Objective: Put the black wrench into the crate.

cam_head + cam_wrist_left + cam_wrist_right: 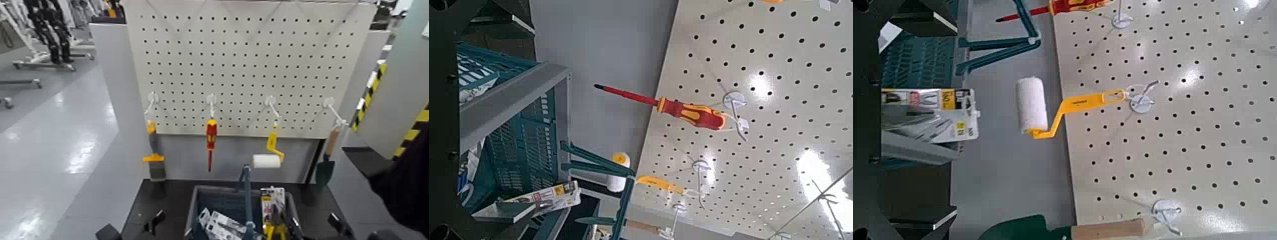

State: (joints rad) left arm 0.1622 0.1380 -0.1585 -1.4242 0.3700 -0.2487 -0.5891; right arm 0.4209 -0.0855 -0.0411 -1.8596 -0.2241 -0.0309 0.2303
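The black wrench does not show in any view. The blue-grey crate [195, 210] stands on the dark table under the pegboard, its tall handle bar [246, 191] upright in the middle; it holds packaged tools. Its slatted wall shows in the left wrist view [524, 150] and the right wrist view [923, 62]. My left gripper [153, 225] is low at the crate's left, open and empty. My right gripper [336, 225] is low at the crate's right, open and empty.
On the white pegboard [255, 57] hang an orange-handled scraper [155, 163], the red-and-yellow screwdriver [210, 135], the yellow-handled paint roller [268, 159] and a wooden-handled trowel [327, 167]. A yellow-and-black striped post [408, 137] stands at the right.
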